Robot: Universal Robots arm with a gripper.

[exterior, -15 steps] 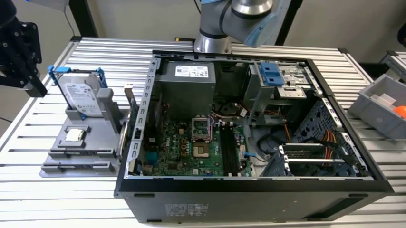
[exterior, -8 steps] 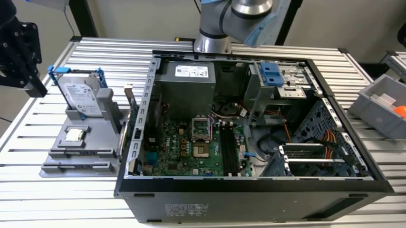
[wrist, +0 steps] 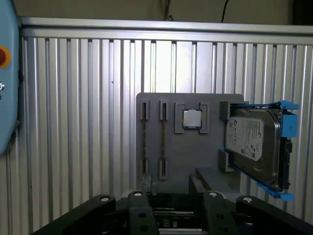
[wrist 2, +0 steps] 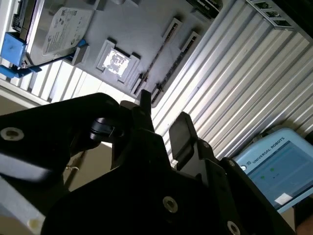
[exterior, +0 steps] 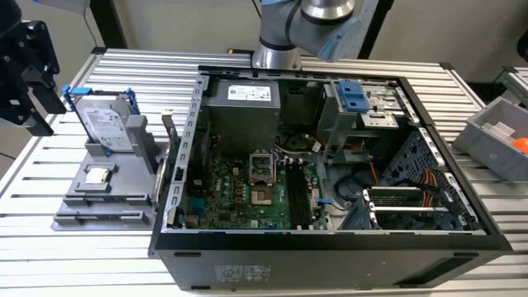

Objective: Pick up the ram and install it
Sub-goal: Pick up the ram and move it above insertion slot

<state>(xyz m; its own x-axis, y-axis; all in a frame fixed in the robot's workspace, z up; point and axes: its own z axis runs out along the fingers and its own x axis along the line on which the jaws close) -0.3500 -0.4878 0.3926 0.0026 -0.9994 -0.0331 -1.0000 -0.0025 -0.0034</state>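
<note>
Two ram sticks (wrist: 145,144) (wrist: 163,142) stand edge-on in holders on a grey fixture plate (wrist: 190,161), thin and dark, side by side. In the second wrist view the same sticks (wrist 2: 156,51) (wrist 2: 173,63) run across the plate. My gripper (wrist: 168,193) hovers above the plate, apart from the sticks. Its black fingers (wrist 2: 183,132) are open with nothing between them. The exterior view has the gripper (exterior: 37,117) high at the far left, over the fixture (exterior: 107,185). The motherboard's long black slots (exterior: 295,192) lie inside the open computer case (exterior: 330,247).
A hard drive in a blue bracket (wrist: 254,147) and a square processor chip (wrist: 192,118) share the fixture plate. A grey bin (exterior: 495,139) holding something orange sits at the exterior view's right. A blue control pendant (wrist 2: 276,166) is at the edge of the ribbed metal table (wrist: 73,122).
</note>
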